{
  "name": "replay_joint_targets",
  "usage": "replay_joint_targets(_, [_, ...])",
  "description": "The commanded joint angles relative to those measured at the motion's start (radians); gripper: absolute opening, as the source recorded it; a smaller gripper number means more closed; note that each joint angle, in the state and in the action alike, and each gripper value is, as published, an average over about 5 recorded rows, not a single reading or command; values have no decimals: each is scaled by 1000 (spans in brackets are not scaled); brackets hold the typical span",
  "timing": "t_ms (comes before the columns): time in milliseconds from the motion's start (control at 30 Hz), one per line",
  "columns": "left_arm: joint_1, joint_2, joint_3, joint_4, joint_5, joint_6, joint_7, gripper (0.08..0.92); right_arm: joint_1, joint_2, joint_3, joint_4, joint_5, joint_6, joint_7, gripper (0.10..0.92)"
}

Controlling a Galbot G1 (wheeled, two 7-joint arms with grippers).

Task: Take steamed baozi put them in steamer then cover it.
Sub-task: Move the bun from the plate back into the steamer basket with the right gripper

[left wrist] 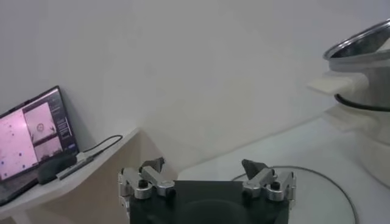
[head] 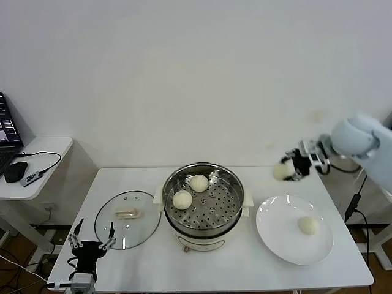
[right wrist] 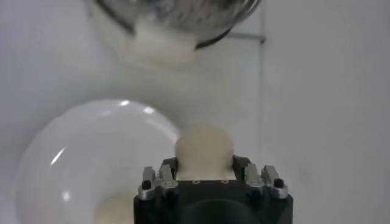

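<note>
While some writing shows, right tool (head: 293, 166) grips baozi (head: 283, 171).

A plain white wall (head: 184, 73) backs a white rectangular work table (head: 147, 257), while to its left a smaller white side table (head: 46, 150) holds an open black laptop (head: 7, 131), above a brown wooden floor (head: 18, 251).

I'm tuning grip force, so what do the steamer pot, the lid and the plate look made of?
The steamer looks like polished stainless steel: mirror reflections, perforated tray, on a matte cream base, likely plastic. The lid appears clear glass, since the table shows through, with a metal rim and cream handle. The plate looks glossy white, ceramic or melamine; highlights alone cannot settle which.
</note>
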Motion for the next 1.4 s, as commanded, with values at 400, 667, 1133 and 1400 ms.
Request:
replay_joint_targets(400, [11, -14, -29, -13, 1, -1, 0, 823, 184, 353, -374, 100, 74, 186, 105, 577])
replay_joint_targets(667, [11, -25, -42, -13, 0, -3, -1, 823, 147, 466, -428, 57, -64, 324, 113, 569])
replay_joint_targets(1133, [4, -33, -40, -1, 3, -5, -2, 823, 109, 579, -443, -15, -176, 452, 93, 568])
replay_joint_targets(1400, [-2, -34, -39, 7, 3, -5, -2, 823, 96, 572, -441, 2, -176, 455, 84, 577])
